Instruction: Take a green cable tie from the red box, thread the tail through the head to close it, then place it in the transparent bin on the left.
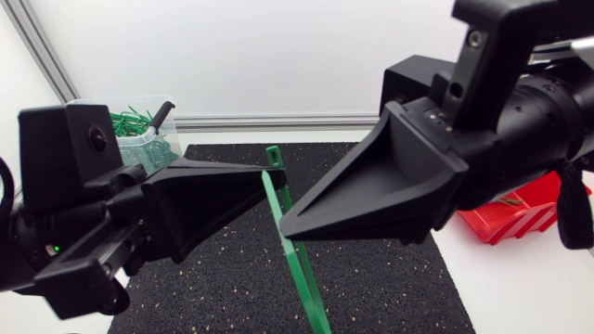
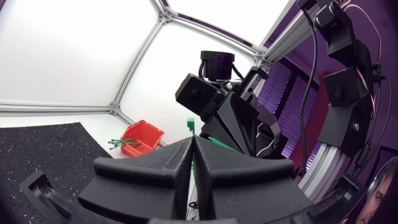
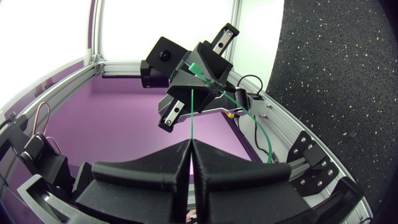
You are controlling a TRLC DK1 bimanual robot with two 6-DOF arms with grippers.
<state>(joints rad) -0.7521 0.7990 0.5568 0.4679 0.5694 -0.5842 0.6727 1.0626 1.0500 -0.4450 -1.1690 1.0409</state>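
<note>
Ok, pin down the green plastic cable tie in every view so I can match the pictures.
Head view: green plastic cable tie stands tilted mid-picture, gripped by left pincer and right pincer.
Left wrist view: the tie sits between own pincer's fingers, head past the fingertips.
Right wrist view: thin strip running from own pincer to the left one.
Shared landmark: black speckled mat.

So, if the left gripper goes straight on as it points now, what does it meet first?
Probably the right gripper, facing it just past the green cable tie they both hold.
</note>
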